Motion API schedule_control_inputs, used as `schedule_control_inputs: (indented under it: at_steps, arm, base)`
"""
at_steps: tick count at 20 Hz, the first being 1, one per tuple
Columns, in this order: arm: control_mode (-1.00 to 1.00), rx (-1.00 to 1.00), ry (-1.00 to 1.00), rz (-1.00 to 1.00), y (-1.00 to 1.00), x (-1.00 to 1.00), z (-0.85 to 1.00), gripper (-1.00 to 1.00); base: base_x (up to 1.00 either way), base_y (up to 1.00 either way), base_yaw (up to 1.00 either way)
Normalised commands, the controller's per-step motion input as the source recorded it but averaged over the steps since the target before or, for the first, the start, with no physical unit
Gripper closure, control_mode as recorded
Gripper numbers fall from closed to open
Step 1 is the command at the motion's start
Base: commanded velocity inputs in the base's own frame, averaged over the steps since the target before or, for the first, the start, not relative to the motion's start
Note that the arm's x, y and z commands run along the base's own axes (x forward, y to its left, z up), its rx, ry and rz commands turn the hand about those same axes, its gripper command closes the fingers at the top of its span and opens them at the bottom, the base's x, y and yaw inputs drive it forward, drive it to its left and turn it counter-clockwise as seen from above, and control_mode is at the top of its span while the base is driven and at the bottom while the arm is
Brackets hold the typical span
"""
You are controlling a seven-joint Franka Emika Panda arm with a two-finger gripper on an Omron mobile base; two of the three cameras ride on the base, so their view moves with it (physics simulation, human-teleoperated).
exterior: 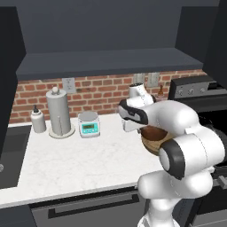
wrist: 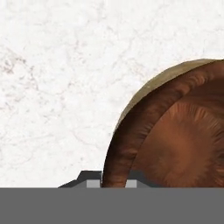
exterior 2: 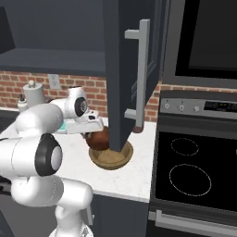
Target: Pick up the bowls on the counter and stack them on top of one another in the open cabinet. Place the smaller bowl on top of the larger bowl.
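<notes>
Fingers (wrist: 114, 180): clamped on the rim of the smaller bowl; in the hand view the 2 dark tips stand at either side of that rim.
Smaller bowl (exterior 2: 99, 138): dark reddish-brown and glossy, held in the fingers just above the larger bowl; in the hand view its ribbed inside faces the camera.
Larger bowl (exterior 2: 111, 159): light tan with a thick rim, resting on the desk directly below the smaller bowl; whether the 2 bowls touch cannot be told. In the hand view a thin tan arc of it shows behind the dark rim.
Desk (exterior: 75, 159): white stone with faint grey veins, running from a dark sink at the left to the black stovetop (exterior 2: 190, 173) at the right.
Open cabinet (exterior: 111, 62): dark grey shelf floor above the brick wall, well above both bowls.
Cabinet door (exterior 2: 132, 69): dark, swung outward with a long pale handle, its lower edge hiding part of both bowls in the right base view.
Other items at the wall: paper towel roll (exterior: 59, 111), small white bottle (exterior: 37, 119), kitchen scale (exterior: 89, 124) with a green display, all well left of the bowls.
</notes>
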Motion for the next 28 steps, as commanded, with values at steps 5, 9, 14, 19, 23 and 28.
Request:
schedule_control_inputs:
  at_steps: [5,9,14,19,23,28]
  arm:
    - [-1.0,-0.09,0.0,0.0,-0.66,0.03,-0.42,1.0]
    - [-1.0,-0.07,0.0,0.0,-0.42,0.0,-0.62,1.0]
    - [-1.0,0.0,-0.01,0.0,-0.05,0.0,-0.22,-1.0]
    - [-1.0,0.08,-0.05,-0.03,0.0,0.0,0.48,-1.0]
    - [-1.0,0.11,-0.02,-0.05,0.0,-0.13,0.8,-1.0]
    - [-1.0,0.02,-0.01,0.0,0.15,-0.27,0.04,-1.0]
  base:
    - [0.0,0.0,0.0]
    - [0.0,0.0,0.0]
    - [0.0,0.0,0.0]
    - [0.0,0.0,0.0]
    - [0.0,0.0,0.0]
    - [0.0,0.0,0.0]
